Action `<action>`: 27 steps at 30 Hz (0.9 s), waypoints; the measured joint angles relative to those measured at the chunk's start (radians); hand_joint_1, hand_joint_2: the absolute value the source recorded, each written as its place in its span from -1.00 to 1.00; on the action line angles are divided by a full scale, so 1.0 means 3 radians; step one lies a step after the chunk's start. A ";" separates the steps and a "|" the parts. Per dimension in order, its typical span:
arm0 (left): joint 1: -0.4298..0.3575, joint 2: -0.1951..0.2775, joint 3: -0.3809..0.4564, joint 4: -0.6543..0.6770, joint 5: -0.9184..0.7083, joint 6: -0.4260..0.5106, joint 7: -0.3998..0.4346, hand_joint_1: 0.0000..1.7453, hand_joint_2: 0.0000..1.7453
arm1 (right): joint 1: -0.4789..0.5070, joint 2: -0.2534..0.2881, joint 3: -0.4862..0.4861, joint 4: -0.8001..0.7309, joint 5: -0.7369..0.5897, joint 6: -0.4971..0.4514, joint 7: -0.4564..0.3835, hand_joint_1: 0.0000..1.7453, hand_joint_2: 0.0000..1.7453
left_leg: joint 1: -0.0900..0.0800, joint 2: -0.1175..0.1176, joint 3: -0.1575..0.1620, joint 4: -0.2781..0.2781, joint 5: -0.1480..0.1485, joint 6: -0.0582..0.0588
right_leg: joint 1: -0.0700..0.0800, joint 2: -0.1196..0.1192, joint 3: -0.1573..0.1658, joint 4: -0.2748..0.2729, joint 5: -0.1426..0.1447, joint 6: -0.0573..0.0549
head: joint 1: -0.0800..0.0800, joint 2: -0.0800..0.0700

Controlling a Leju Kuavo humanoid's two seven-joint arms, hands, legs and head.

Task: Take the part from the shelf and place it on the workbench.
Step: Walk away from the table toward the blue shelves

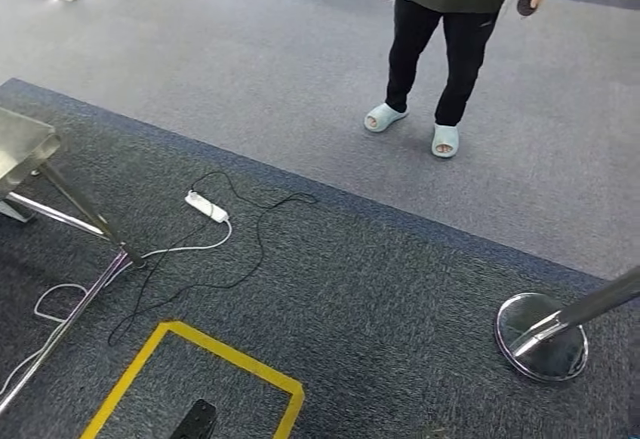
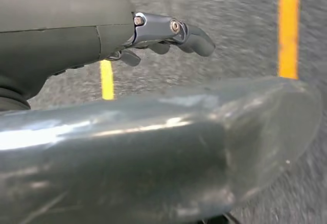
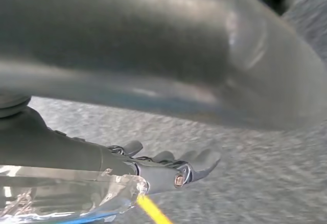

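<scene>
Grey and dark blue carpet (image 1: pixel 362 289) is seen from the head view, with a yellow taped rectangle (image 1: pixel 226 357) marked on it. A white power strip (image 1: pixel 206 206) with trailing cables lies near a metal table leg (image 1: pixel 83 209). A chrome stanchion base (image 1: pixel 540 337) stands at the right. A person (image 1: pixel 445 19) in pale slippers stands beyond, a dark object in each hand. The left robot hand (image 2: pixel 169 35) hangs over the carpet with fingers extended and nothing grasped. The right robot hand (image 3: pixel 173 168) is likewise released, beside something clear and glossy (image 3: pixel 69 196) that cannot be identified. Where the part lies cannot be told.
</scene>
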 joint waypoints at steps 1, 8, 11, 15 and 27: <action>0.0000 0.0013 0.0007 0.0000 -0.0013 -0.0018 -0.0011 -1.00 -1.00 | -0.0003 0.0000 0.0004 0.0000 0.0031 0.0007 0.0037 -1.00 -1.00 | 0.0006 -0.0103 -0.0071 0.0157 -0.0097 -0.0008 | -0.0003 0.0044 -0.0002 -0.0004 0.0007 -0.0017 | -0.0007 0.0000; 0.0017 0.0037 0.0036 0.0000 0.0000 -0.0005 -0.0060 -1.00 -1.00 | -0.0007 0.0002 0.0013 0.0000 0.0070 0.0028 0.0084 -1.00 -1.00 | 0.0010 -0.0371 -0.0256 0.0362 0.0041 0.0028 | 0.0006 0.0417 -0.0009 -0.0002 0.0030 -0.0032 | -0.0016 0.0000; -0.0004 0.0073 0.0128 0.0000 0.0125 -0.0130 -0.0134 -1.00 -1.00 | -0.0014 0.0003 0.0012 0.0000 0.0039 0.0028 0.0045 -1.00 -1.00 | 0.0028 -0.0549 -0.0087 -0.0050 0.0169 0.0038 | 0.0012 0.0540 -0.0045 0.0013 0.0045 0.0014 | -0.0013 0.0000; -0.0013 0.0149 0.0107 0.0000 -0.0212 -0.0200 -0.0123 -1.00 -1.00 | 0.0008 0.0002 0.0016 0.0000 0.0072 0.0030 0.0039 -1.00 -1.00 | 0.0029 -0.0410 -0.0066 -0.0097 0.0188 0.0112 | 0.0006 0.0455 -0.0133 0.0100 -0.0011 0.0089 | 0.0009 0.0000; 0.0017 0.0108 -0.0024 0.0013 -0.0441 -0.0341 0.0084 -1.00 -1.00 | -0.0020 0.0005 0.0030 0.0001 0.0093 -0.0010 0.0019 -1.00 -1.00 | -0.0021 0.0093 0.0028 -0.0109 0.0120 0.0039 | -0.0003 -0.0142 0.0008 0.0040 -0.0031 0.0071 | 0.0035 0.0000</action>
